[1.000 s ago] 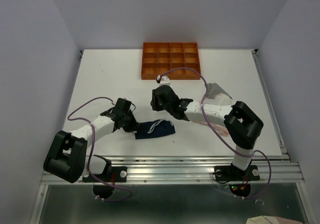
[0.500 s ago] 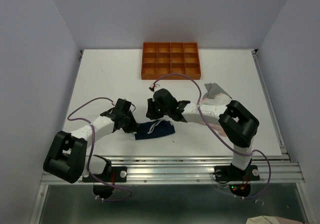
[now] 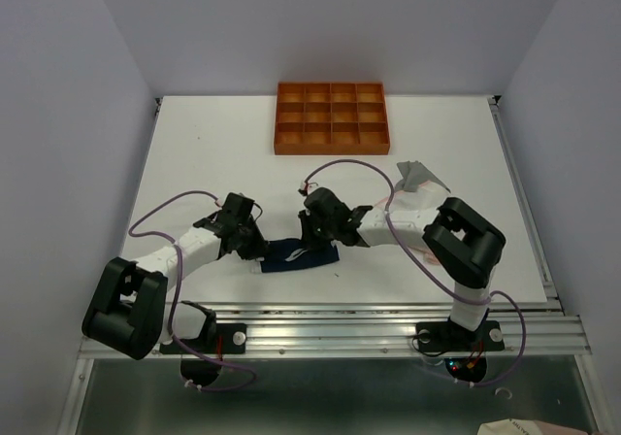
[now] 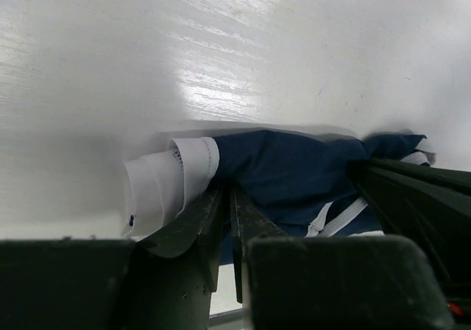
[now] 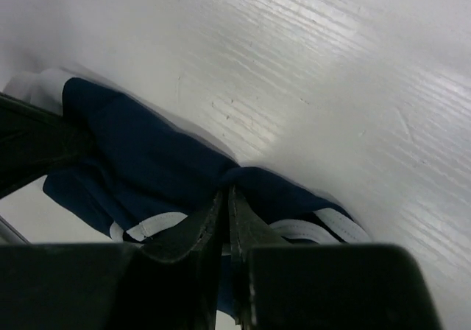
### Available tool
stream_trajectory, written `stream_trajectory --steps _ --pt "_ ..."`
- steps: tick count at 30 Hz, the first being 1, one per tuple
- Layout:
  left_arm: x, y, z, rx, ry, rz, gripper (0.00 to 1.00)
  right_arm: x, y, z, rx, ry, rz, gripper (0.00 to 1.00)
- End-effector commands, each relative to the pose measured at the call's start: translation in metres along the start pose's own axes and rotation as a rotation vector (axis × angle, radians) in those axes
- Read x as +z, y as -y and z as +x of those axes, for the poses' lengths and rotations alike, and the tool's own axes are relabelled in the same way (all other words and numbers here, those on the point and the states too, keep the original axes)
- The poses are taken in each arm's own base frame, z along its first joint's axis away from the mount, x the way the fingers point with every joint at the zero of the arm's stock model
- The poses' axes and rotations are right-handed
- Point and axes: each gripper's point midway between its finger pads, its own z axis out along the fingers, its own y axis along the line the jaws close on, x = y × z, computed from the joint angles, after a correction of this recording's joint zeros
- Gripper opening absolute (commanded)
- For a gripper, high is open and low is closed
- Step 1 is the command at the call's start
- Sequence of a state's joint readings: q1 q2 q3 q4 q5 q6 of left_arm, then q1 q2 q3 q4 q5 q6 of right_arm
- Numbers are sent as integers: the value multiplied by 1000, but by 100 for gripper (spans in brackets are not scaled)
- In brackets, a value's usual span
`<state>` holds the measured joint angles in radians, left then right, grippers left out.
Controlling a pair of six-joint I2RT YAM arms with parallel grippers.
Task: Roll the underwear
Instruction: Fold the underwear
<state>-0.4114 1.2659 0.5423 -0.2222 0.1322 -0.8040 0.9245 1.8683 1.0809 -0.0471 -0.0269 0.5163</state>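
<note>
Navy underwear [image 3: 299,256] stretched between both claws, well to the near side of the tray [image 3: 330,150]!
On its white-trimmed left end, the left claw [image 4: 227,194] is pinched almost closed. Its long axis runs left-right from claw to claw. At the right end, the right claw [image 5: 224,194] nips a navy fold, jaws nearly together. No emblem shows, and how deep either bite goes is hard to make out.
</note>
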Motion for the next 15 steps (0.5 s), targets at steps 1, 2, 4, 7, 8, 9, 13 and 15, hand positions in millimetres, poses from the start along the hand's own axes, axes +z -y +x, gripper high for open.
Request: stream_trajectory --steps 1,2,4,7,8,9,13,15 --pt "-1 -13 5 -5 0 -47 21 -15 -7 10 -31 -10 -19 12" --pt "-1 -13 5 -6 -1 -50 21 -15 -5 18 -29 -19 -7 11" --pt "-1 -15 6 -7 -4 -60 21 -16 0 21 -25 -18 10 11" --pt "-1 -18 7 -18 -7 -69 21 -11 18 28 -5 -13 89 12" --pt "-1 -17 8 -20 -7 -71 21 -9 24 31 6 -15 116 12" --pt "-1 -19 8 -22 -10 -74 21 -9 31 35 12 -17 148 12" --pt "-2 -23 11 -29 -18 -93 21 -9 54 32 -5 22 260 12" --pt "-2 -25 12 -28 -25 -105 21 -8 53 29 -19 30 256 12"
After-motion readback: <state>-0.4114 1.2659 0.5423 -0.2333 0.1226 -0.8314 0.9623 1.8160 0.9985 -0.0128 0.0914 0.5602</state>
